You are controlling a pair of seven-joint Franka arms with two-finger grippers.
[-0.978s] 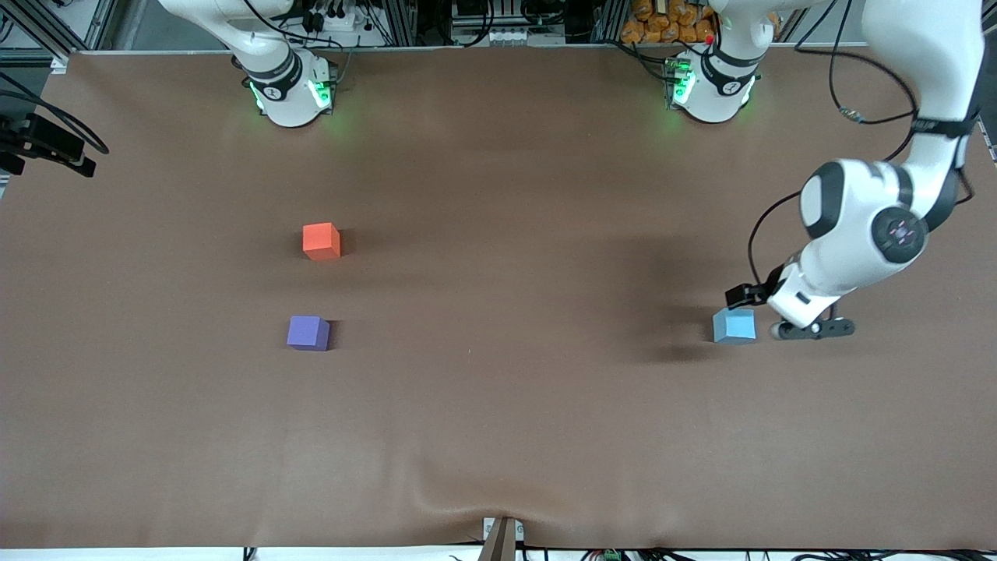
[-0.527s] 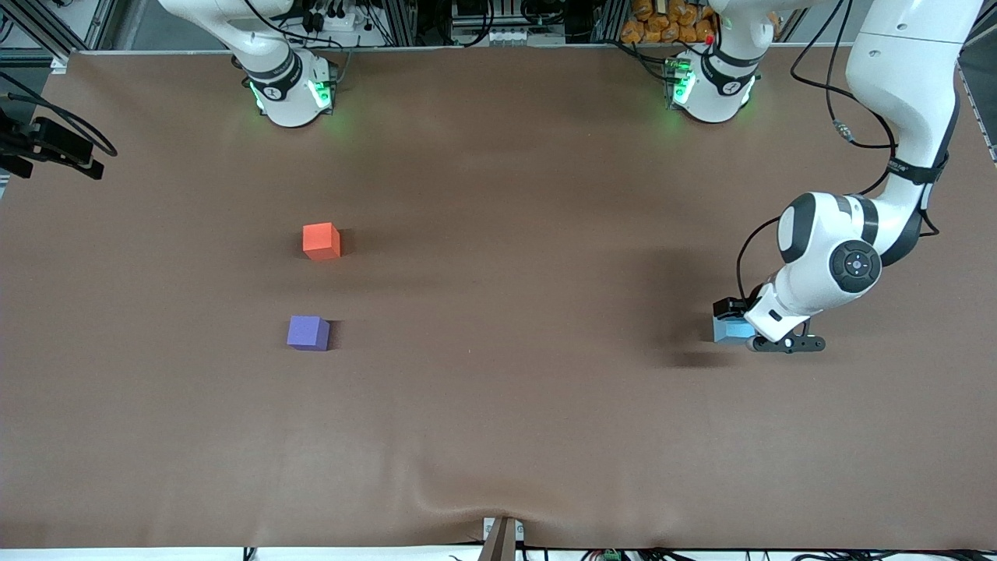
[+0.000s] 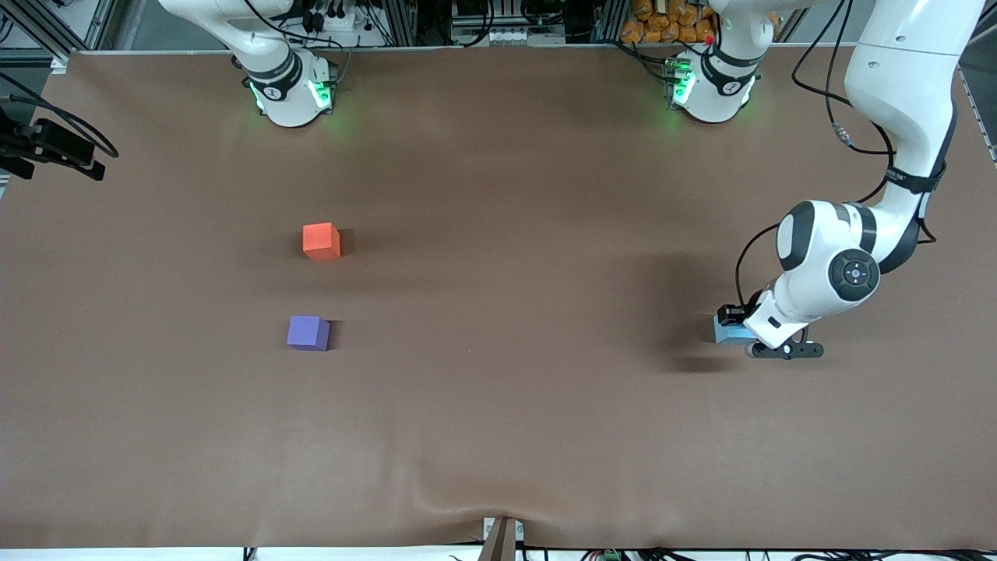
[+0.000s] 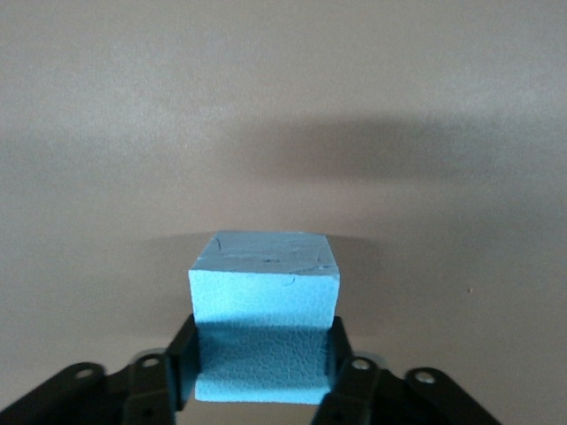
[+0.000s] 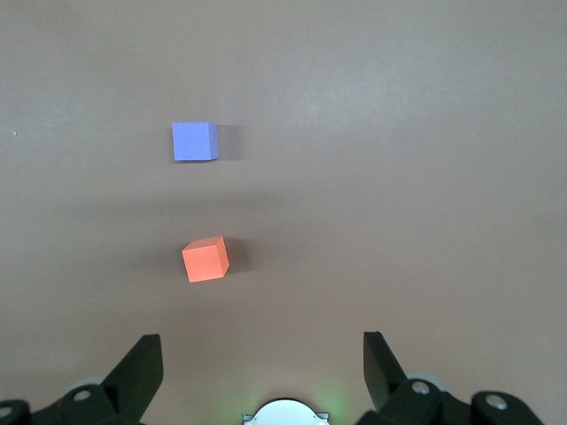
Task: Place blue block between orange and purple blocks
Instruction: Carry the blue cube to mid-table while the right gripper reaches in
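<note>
The light blue block (image 3: 727,333) sits on the brown table toward the left arm's end. My left gripper (image 3: 746,337) is down on it. In the left wrist view the fingers (image 4: 186,354) are closing on both sides of the blue block (image 4: 264,283). The orange block (image 3: 321,241) and purple block (image 3: 308,333) sit toward the right arm's end, the purple one nearer the front camera. My right gripper (image 5: 263,354) is open and empty, waiting high over the table with the orange block (image 5: 205,259) and purple block (image 5: 194,142) below it.
The brown cloth table (image 3: 498,389) has a fold at its near edge (image 3: 467,510). My right gripper is high over the table's edge by the right arm's end. The right arm's base (image 3: 288,89) and left arm's base (image 3: 713,86) stand at the back.
My left gripper moved from beside the blue block to over it, came down, and its fingers are now closing on the block's sides. The orange and purple blocks have not moved.
</note>
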